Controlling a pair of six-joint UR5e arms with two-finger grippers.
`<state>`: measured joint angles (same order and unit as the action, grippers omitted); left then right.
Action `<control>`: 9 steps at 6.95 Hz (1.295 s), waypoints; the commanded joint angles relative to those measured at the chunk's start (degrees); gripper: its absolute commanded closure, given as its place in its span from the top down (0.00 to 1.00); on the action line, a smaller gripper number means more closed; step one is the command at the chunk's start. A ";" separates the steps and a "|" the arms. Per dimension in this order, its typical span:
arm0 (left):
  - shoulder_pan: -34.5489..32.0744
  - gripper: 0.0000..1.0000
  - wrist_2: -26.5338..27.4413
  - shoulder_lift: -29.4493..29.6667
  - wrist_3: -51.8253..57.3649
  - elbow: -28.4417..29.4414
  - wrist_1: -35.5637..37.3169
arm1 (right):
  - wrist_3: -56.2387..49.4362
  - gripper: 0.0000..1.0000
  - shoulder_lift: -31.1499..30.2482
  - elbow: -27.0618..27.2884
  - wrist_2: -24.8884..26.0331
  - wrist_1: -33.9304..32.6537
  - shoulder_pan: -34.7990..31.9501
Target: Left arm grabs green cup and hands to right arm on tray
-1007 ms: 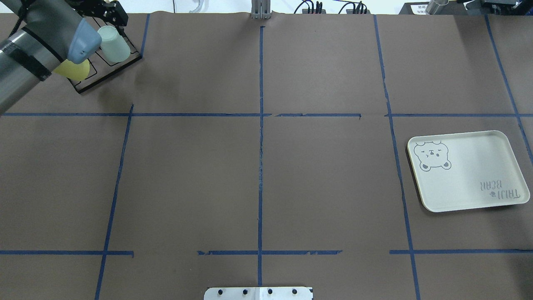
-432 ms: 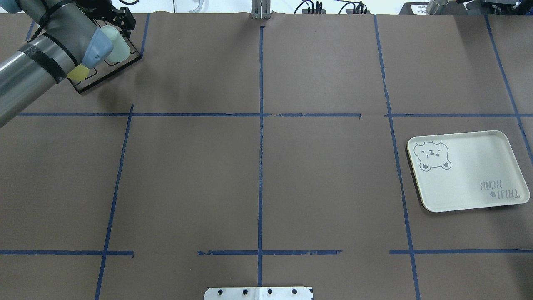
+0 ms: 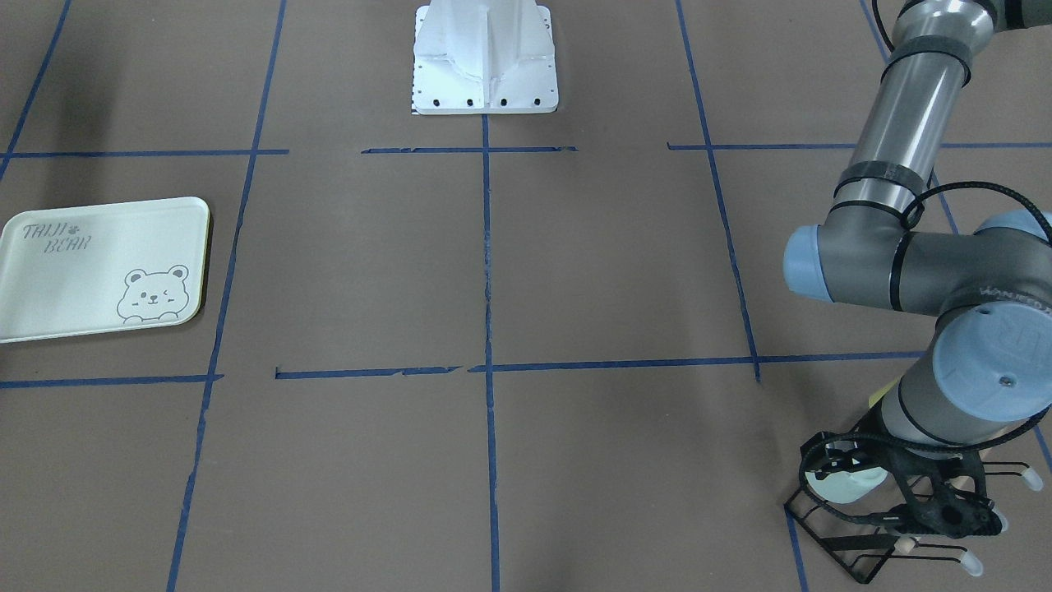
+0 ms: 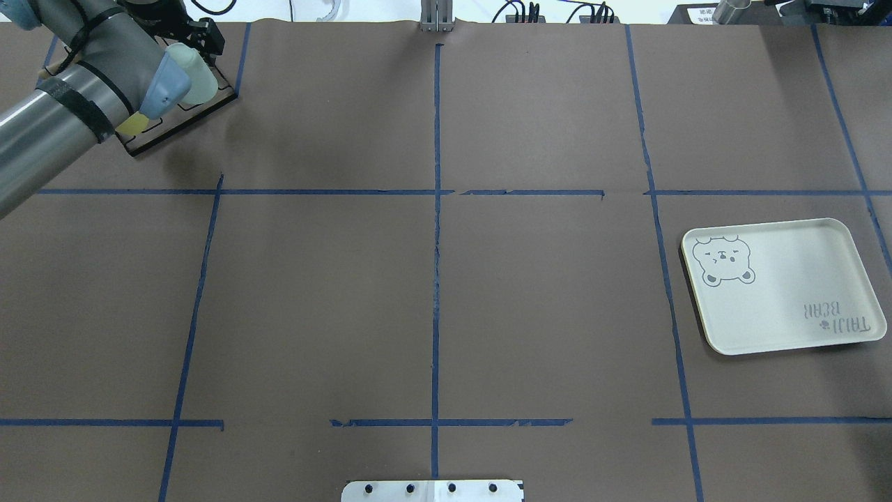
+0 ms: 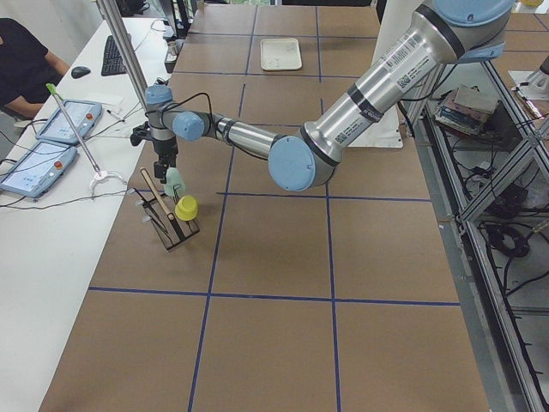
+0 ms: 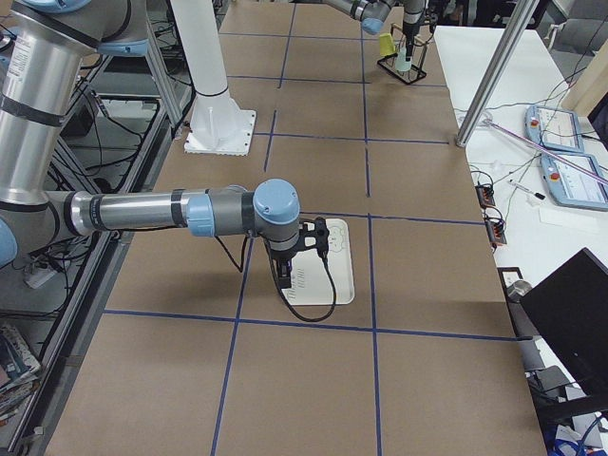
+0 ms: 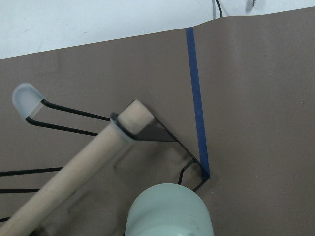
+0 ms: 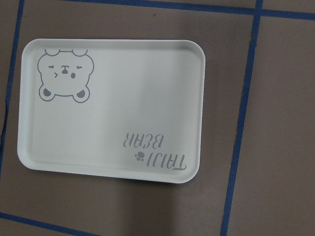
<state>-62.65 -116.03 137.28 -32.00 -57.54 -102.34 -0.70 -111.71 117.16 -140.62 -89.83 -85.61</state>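
Observation:
The green cup [image 4: 201, 80] sits upside down on a black wire rack [image 4: 178, 129] at the table's far left corner. It also shows in the front view [image 3: 846, 483] and low in the left wrist view [image 7: 170, 211]. My left gripper [image 4: 202, 38] hangs just above the cup and looks open; one finger shows beside the cup's top and the other is hidden by the arm. The tray [image 4: 787, 286] lies bare at the right. My right gripper [image 6: 288, 275] hovers over the tray [image 8: 113, 108]; I cannot tell whether it is open or shut.
A yellow cup [image 4: 132, 124] sits on the same rack, mostly hidden by my left arm. A wooden rod [image 7: 74, 172] leans across the rack beside the green cup. The rack's capped wire prongs [image 3: 970, 563] stick out toward the table edge.
My left arm has swung to the right over the rack and covers more of the yellow cup. The green cup has stayed on the rack.

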 commanded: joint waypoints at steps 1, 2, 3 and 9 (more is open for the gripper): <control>0.68 0.98 0.19 0.01 -0.08 1.11 -1.63 | 0.09 1.00 0.00 0.00 -0.09 0.00 0.00; 1.30 0.92 0.19 -0.08 0.01 1.11 -1.72 | 0.09 1.00 0.00 0.00 -0.09 -0.08 0.00; 1.30 0.54 0.19 -0.08 0.27 1.02 -1.81 | 0.17 1.00 0.00 0.00 -0.09 -0.08 0.00; -5.20 0.00 -1.90 -6.46 4.62 -27.29 13.56 | 1.05 1.00 0.61 0.09 -1.67 0.09 1.58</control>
<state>-67.98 -116.57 134.26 -24.23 -76.31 -91.55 0.14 -111.39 117.17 -142.14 -89.80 -84.56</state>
